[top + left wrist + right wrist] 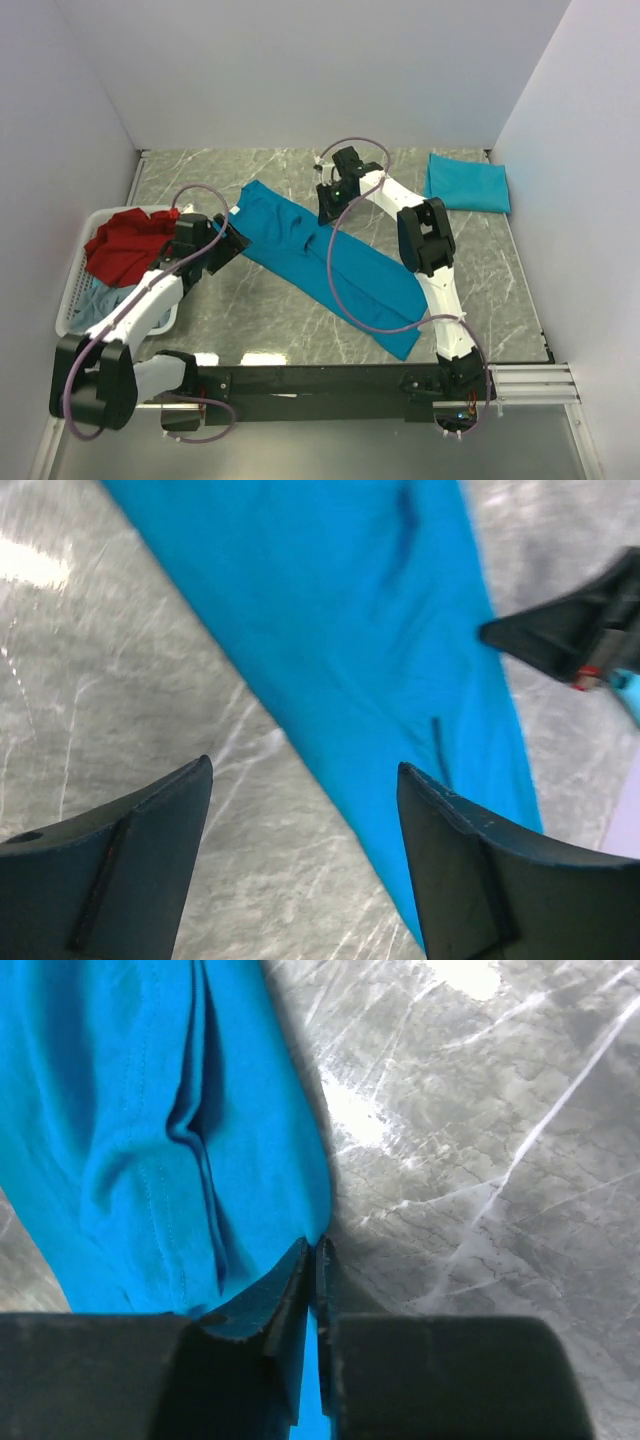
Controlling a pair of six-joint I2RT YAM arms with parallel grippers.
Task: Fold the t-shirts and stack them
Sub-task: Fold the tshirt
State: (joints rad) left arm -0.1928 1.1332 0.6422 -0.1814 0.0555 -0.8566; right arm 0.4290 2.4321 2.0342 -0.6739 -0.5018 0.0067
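Observation:
A teal-blue t-shirt [320, 265] lies stretched out diagonally across the marble table, from back left to front right. My right gripper [331, 214] is shut on its far edge; in the right wrist view the cloth [150, 1140] is pinched between the closed fingers [280, 1295]. My left gripper [236, 243] is open beside the shirt's left edge; in the left wrist view its fingers [150, 810] stand apart over the table with the shirt [340, 630] between and beyond them. A folded teal t-shirt [467, 183] lies at the back right. Red [125, 245] and pale grey-blue [95, 298] shirts fill the basket.
A white slatted basket [72, 290] stands at the left edge of the table. White walls close in the left, back and right sides. The black arm-mount rail [320, 380] runs along the near edge.

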